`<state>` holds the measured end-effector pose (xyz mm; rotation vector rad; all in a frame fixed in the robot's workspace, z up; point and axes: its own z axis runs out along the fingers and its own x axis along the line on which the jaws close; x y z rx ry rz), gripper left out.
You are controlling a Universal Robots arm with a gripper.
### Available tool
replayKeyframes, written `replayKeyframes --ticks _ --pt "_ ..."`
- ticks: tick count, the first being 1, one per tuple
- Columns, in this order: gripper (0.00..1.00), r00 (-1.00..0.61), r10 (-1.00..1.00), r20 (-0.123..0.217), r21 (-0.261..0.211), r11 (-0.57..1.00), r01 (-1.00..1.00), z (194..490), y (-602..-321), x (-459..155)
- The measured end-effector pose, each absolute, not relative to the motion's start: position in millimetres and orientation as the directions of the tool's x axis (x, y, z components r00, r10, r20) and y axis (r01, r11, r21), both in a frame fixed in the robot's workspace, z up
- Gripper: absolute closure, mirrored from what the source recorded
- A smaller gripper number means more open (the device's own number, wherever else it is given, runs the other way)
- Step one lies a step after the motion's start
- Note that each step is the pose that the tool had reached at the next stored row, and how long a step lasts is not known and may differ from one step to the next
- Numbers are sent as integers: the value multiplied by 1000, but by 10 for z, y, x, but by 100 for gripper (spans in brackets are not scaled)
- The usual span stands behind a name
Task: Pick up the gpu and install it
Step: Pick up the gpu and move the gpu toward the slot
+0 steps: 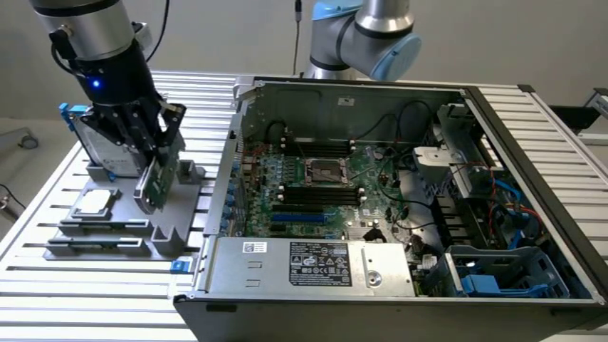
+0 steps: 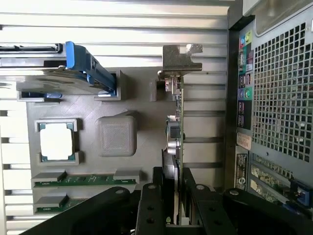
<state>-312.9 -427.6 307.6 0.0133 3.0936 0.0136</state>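
**A:** What does the gripper (image 2: 173,218) have?

**B:** The gpu (image 2: 176,137). The black fingers (image 2: 149,210) are closed partway, one on each face of the card, and grip it edge-on between them.

**A:** Where does the card sit?

**B:** It hangs below the gripper (image 1: 156,151), upright and slightly tilted. Its silver bracket (image 2: 180,58) is at the end farthest from the fingers. The card is over the grey holder (image 2: 88,105), and I cannot tell whether its lower edge is clear of it.

**A:** And further out?

**B:** On the holder are a processor chip (image 2: 56,142), two memory sticks (image 2: 85,178) and the hard drive (image 2: 54,83) in its blue frame. Beyond, toward the exterior view's right, the open computer case (image 1: 532,128) holds the motherboard (image 1: 314,185), well apart from the card.
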Motion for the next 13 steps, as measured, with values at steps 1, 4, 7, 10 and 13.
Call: replayKeyframes --ticks 1,4,7,10,13 --pt "74 -999 9 -48 9 1000 8 3121 -4276 -3129" --pt "74 -999 9 -48 9 1000 8 3260 -4277 -3117" --pt "74 -999 9 -47 9 1000 8 3394 -4277 -3079" --pt "74 -999 9 -44 9 1000 8 3533 -4277 -2998" --pt "74 -999 9 -41 9 1000 8 3668 -4277 -2912"
